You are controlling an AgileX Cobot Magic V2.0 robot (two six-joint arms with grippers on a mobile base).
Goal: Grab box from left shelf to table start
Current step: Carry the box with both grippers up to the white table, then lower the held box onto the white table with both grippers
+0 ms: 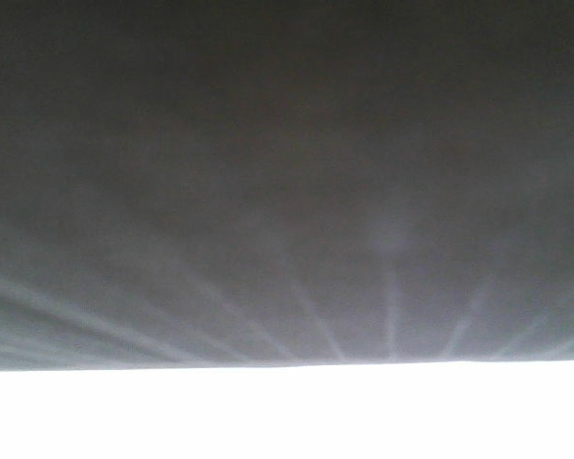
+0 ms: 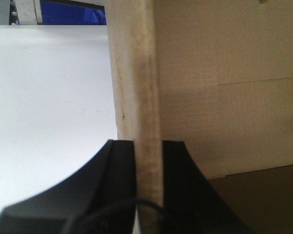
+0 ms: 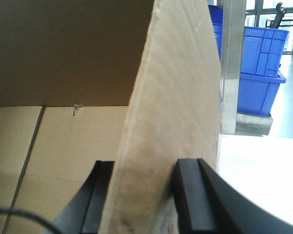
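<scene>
The brown cardboard box [image 2: 224,73] is open at the top, and I see inside it in both wrist views. My left gripper [image 2: 147,144] is shut on the box's upright wall edge, with one black finger on each side. My right gripper [image 3: 144,165] is shut on the opposite wall of the box [image 3: 180,87], one finger inside and one outside. The pale table [image 2: 49,97] lies beside the box and also shows in the right wrist view [image 3: 263,165]. In the front view a blurred dark surface [image 1: 287,172] fills the frame above a white strip [image 1: 287,411]. The ECOFLOW print is not readable.
Stacked blue bins [image 3: 261,63] and a silver metal post [image 3: 232,63] stand beyond the table's far edge on the right. Blue parts [image 2: 73,12] with a pale piece show past the table in the left wrist view.
</scene>
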